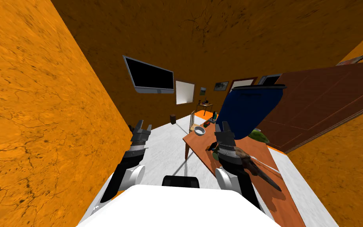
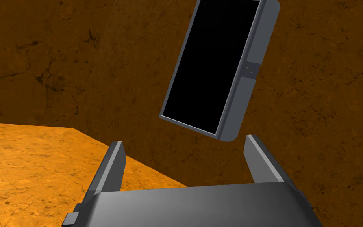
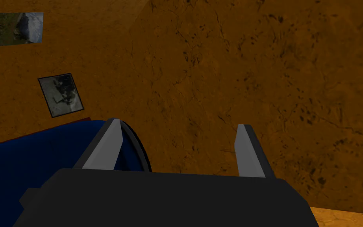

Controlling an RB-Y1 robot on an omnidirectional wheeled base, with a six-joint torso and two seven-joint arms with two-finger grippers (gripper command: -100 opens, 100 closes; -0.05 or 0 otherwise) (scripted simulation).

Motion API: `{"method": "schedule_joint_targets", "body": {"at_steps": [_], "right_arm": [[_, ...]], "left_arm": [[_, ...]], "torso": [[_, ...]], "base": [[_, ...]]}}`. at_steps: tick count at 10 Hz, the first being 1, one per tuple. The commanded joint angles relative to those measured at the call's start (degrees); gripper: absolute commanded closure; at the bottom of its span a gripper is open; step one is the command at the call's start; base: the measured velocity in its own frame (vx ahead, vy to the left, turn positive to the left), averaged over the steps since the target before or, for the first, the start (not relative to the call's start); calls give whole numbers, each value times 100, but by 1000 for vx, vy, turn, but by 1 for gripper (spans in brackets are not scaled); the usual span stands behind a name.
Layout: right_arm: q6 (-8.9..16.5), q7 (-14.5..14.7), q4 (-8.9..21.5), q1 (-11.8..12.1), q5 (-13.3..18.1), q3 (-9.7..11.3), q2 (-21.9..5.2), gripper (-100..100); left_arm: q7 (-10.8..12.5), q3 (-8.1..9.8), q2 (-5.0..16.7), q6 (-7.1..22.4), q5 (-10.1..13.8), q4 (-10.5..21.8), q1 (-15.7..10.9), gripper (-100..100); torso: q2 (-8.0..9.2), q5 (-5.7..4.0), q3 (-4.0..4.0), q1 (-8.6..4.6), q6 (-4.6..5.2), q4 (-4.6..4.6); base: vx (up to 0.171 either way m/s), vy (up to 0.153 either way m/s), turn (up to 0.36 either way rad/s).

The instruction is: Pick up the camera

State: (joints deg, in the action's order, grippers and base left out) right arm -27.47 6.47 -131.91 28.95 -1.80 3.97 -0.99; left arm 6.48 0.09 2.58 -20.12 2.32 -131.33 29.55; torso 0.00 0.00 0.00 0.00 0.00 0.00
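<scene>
Head view shows our left gripper (image 1: 144,125) and right gripper (image 1: 222,125) raised, fingers apart and empty. We cannot surely spot the camera; the small dark item on the table by our right gripper seems likeliest.

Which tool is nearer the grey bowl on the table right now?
Right. The right tool hangs well short of the bowl; the left tool is off the table, farther away.

Blue drum (image 1: 251,108) crowds right claw (image 1: 223,126); left claw (image 1: 143,127) unobstructed
</scene>
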Motion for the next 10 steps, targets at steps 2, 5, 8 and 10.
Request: {"method": "schedule_joint_targets", "body": {"at_steps": [2, 5, 8, 10], "right_arm": [[301, -359, 298, -315, -55, -186, -231, -100], [702, -831, 731, -740, -131, -429, -434, -100], [1037, -1232, 1111, -1108, -199, -631, -569, -100], [1221, -1451, 1326, -1313, -237, -741, -635, -100]], "left_arm": [[0, 0, 0, 0, 0, 0, 1, 0], [0, 0, 0, 0, 0, 0, 0, 0], [0, 0, 0, 0, 0, 0, -1, 0], [0, 0, 0, 0, 0, 0, 0, 0]], "torso": [[2, 0, 1, 5, 2, 0], [14, 3, 8, 14, 2, 3], [11, 3, 7, 13, -1, 3], [10, 3, 6, 13, 0, 2]], "base": [[-23, 29, -206], [-41, 46, -159], [-34, 36, -146], [-38, 37, -136]]}}
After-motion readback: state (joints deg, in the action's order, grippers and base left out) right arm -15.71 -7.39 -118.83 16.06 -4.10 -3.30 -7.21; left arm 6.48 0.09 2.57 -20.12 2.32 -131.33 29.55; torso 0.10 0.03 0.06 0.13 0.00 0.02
